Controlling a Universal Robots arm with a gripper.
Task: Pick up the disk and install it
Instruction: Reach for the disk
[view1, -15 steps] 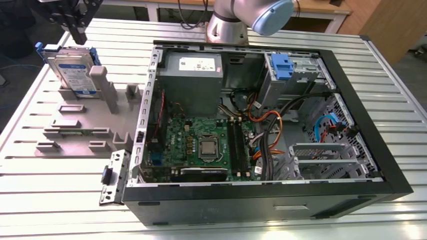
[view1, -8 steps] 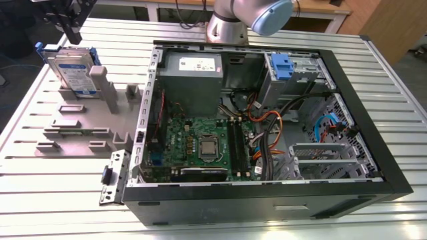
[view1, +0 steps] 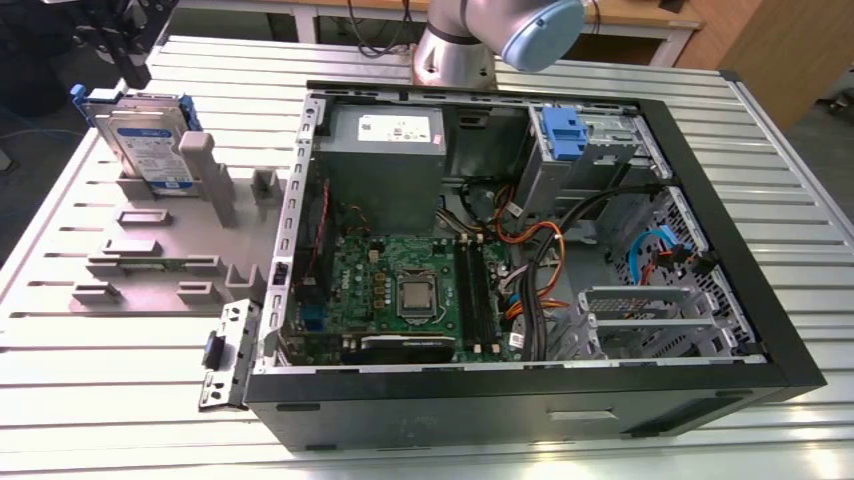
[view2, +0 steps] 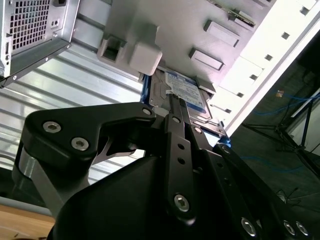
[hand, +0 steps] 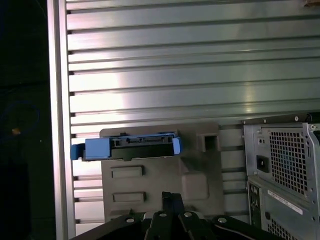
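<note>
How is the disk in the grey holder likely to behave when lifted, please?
The disk looks like a rigid metal slab, so it should probably stay stiff and feel heavy for its size. It stands on edge in the grey holder, so a sideways push would likely jam it. Its blue rails may be slick.

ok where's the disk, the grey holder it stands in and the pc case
the disk (view1: 147, 145): exterior view, its labelled face
the grey holder (view1: 180, 232): exterior view, its flat base
the pc case (view1: 467, 405): exterior view, its black near wall
</note>
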